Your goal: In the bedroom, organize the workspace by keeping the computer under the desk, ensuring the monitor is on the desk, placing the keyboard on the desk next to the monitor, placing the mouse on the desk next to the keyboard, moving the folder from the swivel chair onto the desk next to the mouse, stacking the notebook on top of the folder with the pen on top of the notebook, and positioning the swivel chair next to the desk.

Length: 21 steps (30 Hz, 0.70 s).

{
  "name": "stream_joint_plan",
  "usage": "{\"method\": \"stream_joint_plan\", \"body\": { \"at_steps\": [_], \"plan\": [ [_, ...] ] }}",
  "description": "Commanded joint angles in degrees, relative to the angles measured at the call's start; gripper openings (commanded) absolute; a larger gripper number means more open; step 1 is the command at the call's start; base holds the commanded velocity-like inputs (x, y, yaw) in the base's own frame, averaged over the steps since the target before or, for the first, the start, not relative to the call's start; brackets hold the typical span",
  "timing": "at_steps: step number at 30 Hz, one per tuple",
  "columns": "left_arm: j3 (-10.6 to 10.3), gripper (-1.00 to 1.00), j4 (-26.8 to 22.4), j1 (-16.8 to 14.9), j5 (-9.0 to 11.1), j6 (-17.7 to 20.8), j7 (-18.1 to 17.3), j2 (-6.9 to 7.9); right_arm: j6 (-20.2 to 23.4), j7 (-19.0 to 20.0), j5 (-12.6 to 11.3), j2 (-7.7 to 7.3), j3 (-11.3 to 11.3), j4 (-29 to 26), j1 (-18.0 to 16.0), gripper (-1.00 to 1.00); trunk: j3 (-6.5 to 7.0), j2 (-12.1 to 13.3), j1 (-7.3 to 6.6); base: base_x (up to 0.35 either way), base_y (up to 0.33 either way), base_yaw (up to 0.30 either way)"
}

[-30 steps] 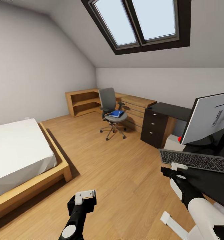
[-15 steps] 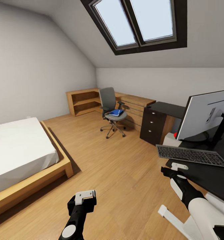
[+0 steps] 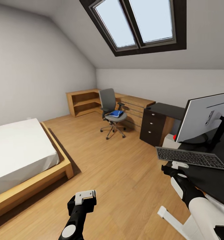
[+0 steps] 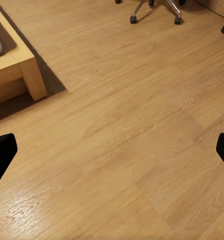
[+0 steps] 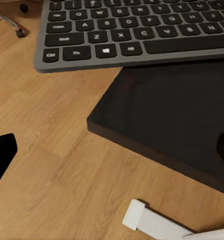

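Observation:
The grey swivel chair (image 3: pixel 109 106) stands across the room by the oak furniture, and the blue folder (image 3: pixel 116 113) lies on its seat. At the right is the black desk (image 3: pixel 212 180). The monitor (image 3: pixel 205 116) stands on it, silver back toward me. The keyboard (image 3: pixel 190 157) lies in front of the monitor, and its end overhangs the desk corner (image 5: pixel 182 110); its keys (image 5: pixel 137 30) show close up in the right wrist view. A pale grey box, the computer (image 3: pixel 170 142), peeks out under the desk. My right gripper (image 3: pixel 173 166) (image 5: pixel 112 155) hangs open just short of the keyboard. My left gripper (image 3: pixel 84 197) (image 4: pixel 112 155) is open above bare floor.
A bed (image 3: pixel 21 153) on a wooden frame takes up the left. Oak shelves (image 3: pixel 81 101) and a dresser (image 3: pixel 137 105) line the far wall, with a black drawer unit (image 3: pixel 153 128) beside them. The chair's casters (image 4: pixel 154 12) lie ahead. Wood floor (image 3: pixel 118 173) lies open between bed and desk.
The whole picture has shifted a little, so the camera has moved; monitor and keyboard sit slightly further left in view. Both arms hold the same pose.

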Motion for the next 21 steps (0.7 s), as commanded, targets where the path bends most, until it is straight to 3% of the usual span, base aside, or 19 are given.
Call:
{"method": "stream_joint_plan", "body": {
  "at_steps": [1, 10, 11, 16, 17, 21],
  "plan": [
    [-0.07, 1.00, -0.05, -0.03, 0.45, 0.18, 0.42, 0.00, 0.51, -0.21, -0.42, 0.00, 0.05, -1.09, 0.04, 1.00, 0.13, 0.38, -0.23, 0.000, 0.000, 0.000],
    [0.30, 1.00, 0.48, -0.03, 0.55, 0.32, 0.42, -0.04, 3.02, -0.31, -0.87, 0.02, 0.05, -9.03, 1.47, 1.00, 1.75, 3.99, -2.20, 0.000, 0.000, 0.000],
    [0.24, 1.00, 2.03, -0.03, 0.57, 0.34, 0.42, -0.10, 7.65, -0.41, -0.94, 0.02, -0.14, -15.44, 4.07, 1.00, 1.93, 4.40, -2.42, 0.000, 0.000, 0.000],
    [0.21, 1.00, 2.85, -0.03, 0.62, 0.36, 0.42, -0.14, 8.90, -0.51, -0.95, 0.09, -0.18, -18.46, 5.56, 1.00, 2.82, 6.40, -3.52, 0.000, 0.000, 0.000],
    [0.42, 1.00, 5.26, -0.04, 0.65, 0.43, 0.55, -0.17, 9.62, -1.03, -1.03, 0.17, -0.24, -20.58, 6.99, 1.00, 3.00, 6.80, -3.74, 0.000, 0.000, 0.000],
    [0.66, 1.00, 6.84, -0.03, 0.58, 0.43, 0.60, -0.81, 9.68, -1.53, -1.05, 0.12, -0.30, -20.78, 7.09, 1.00, 3.72, 8.41, -4.62, 0.000, 0.000, -0.026]
  ]
}}
